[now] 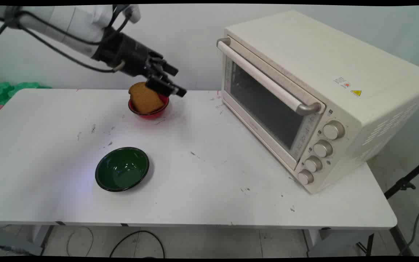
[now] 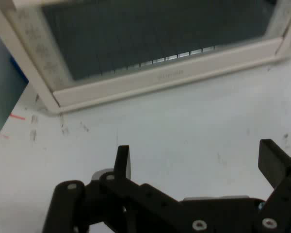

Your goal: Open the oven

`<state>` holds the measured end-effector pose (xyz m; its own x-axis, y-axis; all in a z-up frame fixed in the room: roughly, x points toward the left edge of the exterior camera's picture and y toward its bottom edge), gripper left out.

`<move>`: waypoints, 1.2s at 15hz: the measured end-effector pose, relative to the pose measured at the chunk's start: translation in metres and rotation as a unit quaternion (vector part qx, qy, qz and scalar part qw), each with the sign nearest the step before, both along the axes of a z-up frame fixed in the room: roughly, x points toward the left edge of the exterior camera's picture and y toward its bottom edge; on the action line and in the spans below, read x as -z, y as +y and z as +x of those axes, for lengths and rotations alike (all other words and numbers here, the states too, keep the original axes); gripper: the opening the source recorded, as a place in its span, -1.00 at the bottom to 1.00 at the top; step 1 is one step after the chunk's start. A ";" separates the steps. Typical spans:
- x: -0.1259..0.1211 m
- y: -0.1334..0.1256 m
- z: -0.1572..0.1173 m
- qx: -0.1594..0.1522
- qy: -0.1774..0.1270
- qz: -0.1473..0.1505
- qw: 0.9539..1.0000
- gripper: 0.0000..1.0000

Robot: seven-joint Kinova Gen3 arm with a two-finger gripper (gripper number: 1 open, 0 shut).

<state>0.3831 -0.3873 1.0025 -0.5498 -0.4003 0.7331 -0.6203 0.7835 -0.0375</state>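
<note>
At the upper left of the main view, the tool (image 1: 166, 80) hangs just above a slice of brown bread (image 1: 145, 98) that leans in a small red bowl (image 1: 149, 111) on the white tabletop (image 1: 209, 174). Its fingers are spread and hold nothing. A dark green bowl (image 1: 122, 169) sits lower in the frame, well apart from the red one. A cream toaster oven (image 1: 311, 94) with its door closed fills the right side.

Across the hand view, both fingers (image 2: 122, 160) rise from the bottom edge, wide apart, over bare scuffed tabletop (image 2: 184, 126). The toaster oven's glass door (image 2: 150, 34) spans the top of the frame.
</note>
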 end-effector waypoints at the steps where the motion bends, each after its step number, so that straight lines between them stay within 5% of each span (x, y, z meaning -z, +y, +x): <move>1: -0.004 -0.002 -0.007 -0.003 0.006 -0.001 1.000 1.00; 17: -0.036 -0.034 -0.075 -0.047 0.070 -0.017 0.996 1.00; 18: -0.038 -0.035 -0.078 -0.050 0.074 -0.018 0.996 -1.00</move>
<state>0.3055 -0.4227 1.0404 -0.3934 -0.4188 0.8184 -0.6956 0.7176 0.0328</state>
